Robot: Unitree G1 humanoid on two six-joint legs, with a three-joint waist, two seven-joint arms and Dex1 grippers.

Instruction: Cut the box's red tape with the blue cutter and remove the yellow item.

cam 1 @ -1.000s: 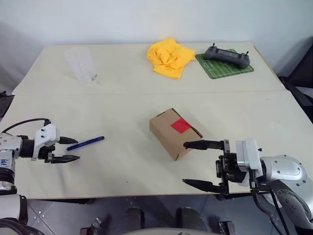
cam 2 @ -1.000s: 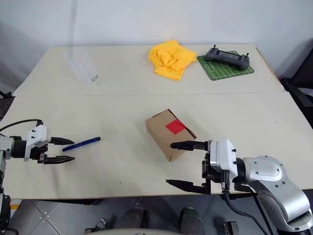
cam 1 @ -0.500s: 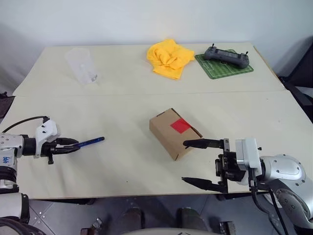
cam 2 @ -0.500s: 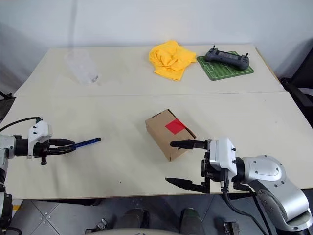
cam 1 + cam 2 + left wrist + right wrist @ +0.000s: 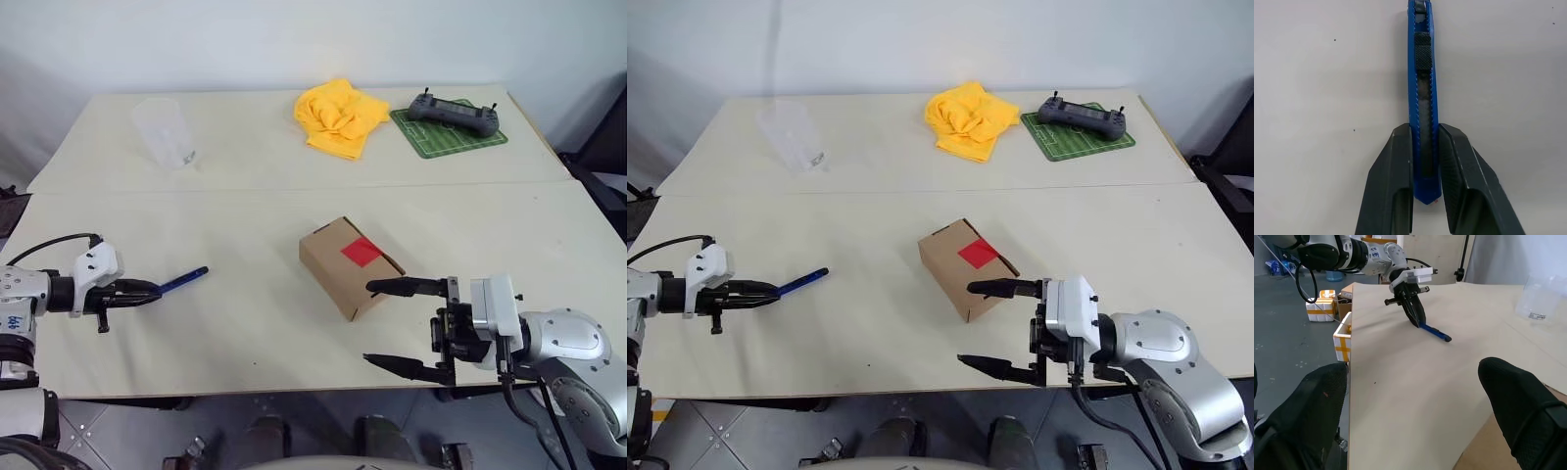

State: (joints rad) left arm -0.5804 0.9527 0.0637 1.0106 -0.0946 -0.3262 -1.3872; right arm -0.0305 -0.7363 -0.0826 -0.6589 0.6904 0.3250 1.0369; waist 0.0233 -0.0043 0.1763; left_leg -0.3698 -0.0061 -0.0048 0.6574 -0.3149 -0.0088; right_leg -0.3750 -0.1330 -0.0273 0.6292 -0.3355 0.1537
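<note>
At the lower left of the left eye view we see our left gripper (image 5: 147, 291) clamped on the near end of the blue cutter (image 5: 182, 280), whose far end juts toward the middle of the table (image 5: 245, 166). In the left wrist view both fingers (image 5: 1396, 181) press the cutter's sides, its tail between them.

The box (image 5: 348, 264) sits at the centre of the frame, well apart from the cutter, with the red tape (image 5: 361, 252) on its top face. Our right gripper (image 5: 387, 323) hovers just right of and below the box, jaws spread wide and empty, the upper finger near the box's lower corner.

The box is shut, so we cannot see the yellow item. Whether the cutter's blade is out is hard to tell.

A second ago the left jaws stood apart around the cutter's end; now they have closed on it.
</note>
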